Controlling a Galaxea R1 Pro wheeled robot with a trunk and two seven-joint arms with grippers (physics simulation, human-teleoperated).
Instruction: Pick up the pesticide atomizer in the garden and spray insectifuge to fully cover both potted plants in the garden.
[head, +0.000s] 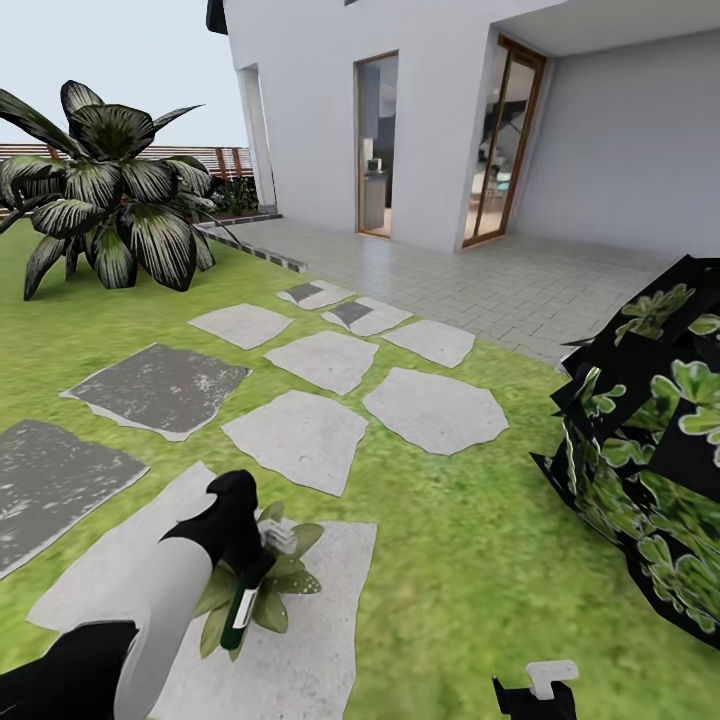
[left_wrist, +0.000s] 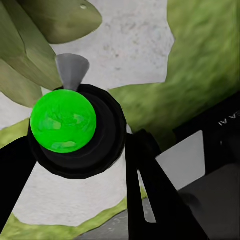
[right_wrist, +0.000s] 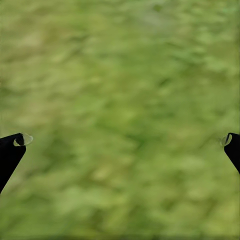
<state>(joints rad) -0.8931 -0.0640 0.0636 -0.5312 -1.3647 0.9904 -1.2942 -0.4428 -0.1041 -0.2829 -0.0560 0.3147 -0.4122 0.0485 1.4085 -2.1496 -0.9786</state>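
Head view: left gripper (head: 245, 560) clamps the pesticide atomizer (head: 240, 612) over one potted plant (head: 262, 585) on a stepping slab (head: 300, 640); pickup done, spraying apparently underway, second plant pending. Right gripper (right_wrist: 120, 141) hangs spread over lawn (right_wrist: 120, 75).

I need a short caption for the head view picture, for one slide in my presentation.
Left end effector holds the atomizer over a potted plant on a grey slab in the garden.

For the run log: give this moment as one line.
left gripper: shut on atomizer | above potted plant on slab | right gripper: open over lawn
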